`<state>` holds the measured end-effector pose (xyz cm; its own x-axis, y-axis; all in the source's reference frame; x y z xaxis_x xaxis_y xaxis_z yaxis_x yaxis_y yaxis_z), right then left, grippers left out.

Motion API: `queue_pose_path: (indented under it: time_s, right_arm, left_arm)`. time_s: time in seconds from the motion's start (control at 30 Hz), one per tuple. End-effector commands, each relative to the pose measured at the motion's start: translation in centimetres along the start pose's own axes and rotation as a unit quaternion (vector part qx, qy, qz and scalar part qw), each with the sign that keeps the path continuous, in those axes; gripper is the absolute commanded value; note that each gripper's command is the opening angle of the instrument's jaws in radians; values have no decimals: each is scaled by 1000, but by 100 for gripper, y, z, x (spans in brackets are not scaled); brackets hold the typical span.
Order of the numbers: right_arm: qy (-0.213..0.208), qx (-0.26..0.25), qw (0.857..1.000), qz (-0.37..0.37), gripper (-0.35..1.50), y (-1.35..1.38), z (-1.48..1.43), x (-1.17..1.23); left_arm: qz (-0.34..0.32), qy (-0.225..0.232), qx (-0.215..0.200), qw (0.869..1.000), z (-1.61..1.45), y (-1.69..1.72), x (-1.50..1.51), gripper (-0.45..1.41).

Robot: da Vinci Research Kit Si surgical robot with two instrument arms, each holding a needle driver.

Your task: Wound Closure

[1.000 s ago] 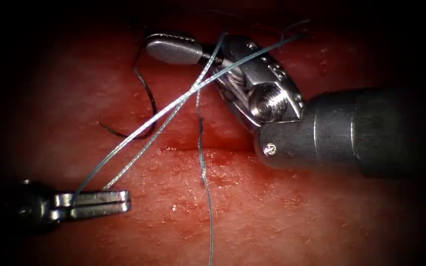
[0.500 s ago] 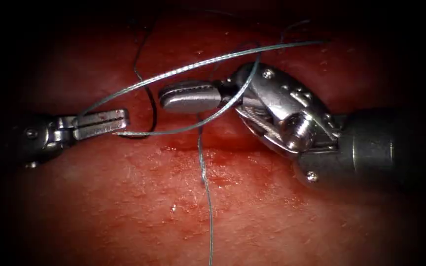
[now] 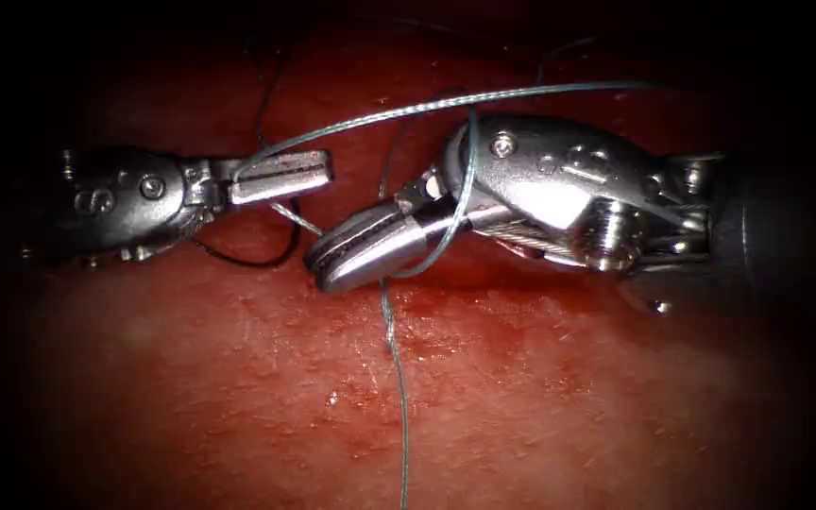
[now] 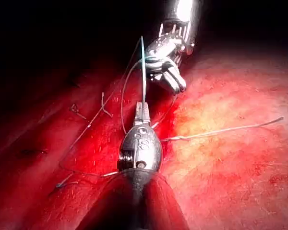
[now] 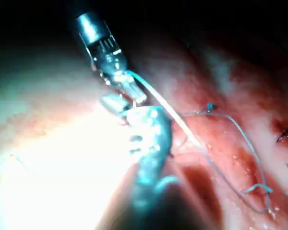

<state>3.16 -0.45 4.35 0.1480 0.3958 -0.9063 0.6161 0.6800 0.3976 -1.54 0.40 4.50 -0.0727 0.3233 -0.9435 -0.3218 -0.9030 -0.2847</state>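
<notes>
- Since the earlier frames, left pincer [image 3: 280, 177] has risen from low on the left and moved rightward toward the right pincer [image 3: 361, 253], which has dipped so its tip now points down-left.
- Left pincer: jaws closed on the thread [image 3: 484, 97]; the strand runs from its tip up and across to the right, over the right tool's wrist.
- Right pincer: jaws look slightly parted at the tip, gripping nothing I can make out. A loop of thread lies around its neck just behind the jaws.
- Further pale strand runs down over the tissue [image 3: 521, 397] from beneath the right pincer.
- Dark curved line beneath the left pincer; cannot tell whether needle or thread. Needle not identified.
- Cut [image 3: 484, 283]: a horizontal crease just below the right pincer, with red fluid [image 3: 427, 321] along it.
- Left wrist view: left pincer [image 4: 142, 111] closed on the thread [image 4: 143, 72], right pincer [image 4: 175, 82] just beyond it.
</notes>
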Motion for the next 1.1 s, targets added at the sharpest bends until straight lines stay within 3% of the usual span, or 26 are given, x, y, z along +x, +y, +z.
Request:
queue_pose_path:
  time_s: [0.03,0.1,0.13,0.17,0.23,0.43,0.57,0.7,1.1]
  right_arm:
    - [-17,13,1000,-4,37,6,5,-2]
    - [-46,35,998,-13,64,8,5,-3]
    - [-46,35,998,-13,64,8,5,-3]
    - [-60,45,997,-18,79,7,4,-4]
    - [-65,47,997,-21,88,6,5,-5]
    - [-73,50,996,-31,84,2,8,-17]
    - [-81,53,995,-39,86,-5,13,-38]
    - [-112,66,990,-49,88,-21,23,-66]
    - [-174,91,979,-60,89,-42,40,-96]
  left_arm:
    - [2,1,1,1000,8,-3,-1,-45]
    - [7,0,1,1000,11,-15,8,-45]
    - [7,0,1,1000,11,-15,8,-45]
    - [11,0,0,1000,9,-27,17,-45]
    - [15,1,-2,1000,9,-32,20,-45]
    - [21,-8,7,1000,9,-54,29,-45]
    - [32,-17,16,999,8,-59,28,-45]
    - [42,-24,20,999,4,-63,30,-45]
    - [57,-39,25,997,-14,-76,43,-45]
